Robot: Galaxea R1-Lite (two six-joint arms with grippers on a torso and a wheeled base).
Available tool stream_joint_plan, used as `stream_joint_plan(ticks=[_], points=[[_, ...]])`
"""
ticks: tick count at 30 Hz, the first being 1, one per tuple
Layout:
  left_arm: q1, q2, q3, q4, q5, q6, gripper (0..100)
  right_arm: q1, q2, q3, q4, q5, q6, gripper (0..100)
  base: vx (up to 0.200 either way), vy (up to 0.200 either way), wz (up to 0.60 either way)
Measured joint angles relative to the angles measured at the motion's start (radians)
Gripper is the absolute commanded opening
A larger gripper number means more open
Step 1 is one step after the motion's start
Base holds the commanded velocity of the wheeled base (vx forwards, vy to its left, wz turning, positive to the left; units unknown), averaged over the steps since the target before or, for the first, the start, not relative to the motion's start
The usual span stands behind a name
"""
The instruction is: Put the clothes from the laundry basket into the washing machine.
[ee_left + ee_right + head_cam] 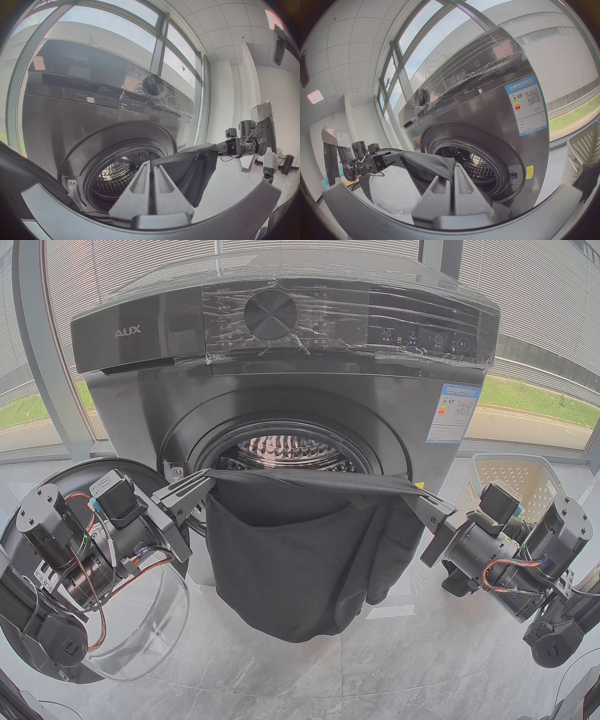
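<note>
Two grippers, the left gripper (203, 479) and the right gripper (417, 496), each pinch an upper corner of a black garment (294, 565), pulling its top edge taut while the rest hangs limp just before the washing machine's open drum (287, 449). Soft, light and floppy, the cloth seems best held by those corners, since its sagging body may snag the rim. Farther right stands the laundry basket (512, 474).

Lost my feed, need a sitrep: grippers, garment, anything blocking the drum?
Both shut on black garment: left gripper, right gripper, stretching it across drum opening. Bulk hangs outside, in front. Washer door open; nothing else blocking.
</note>
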Motion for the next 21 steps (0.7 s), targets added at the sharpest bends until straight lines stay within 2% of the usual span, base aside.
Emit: stream_joint_plan(ticks=[21], points=[[-0.004,-0.009,-0.001,0.0,-0.003,0.0,0,0.009,0.0,-0.018,0.0,0.001,-0.001,0,0.0,0.0,0.0]])
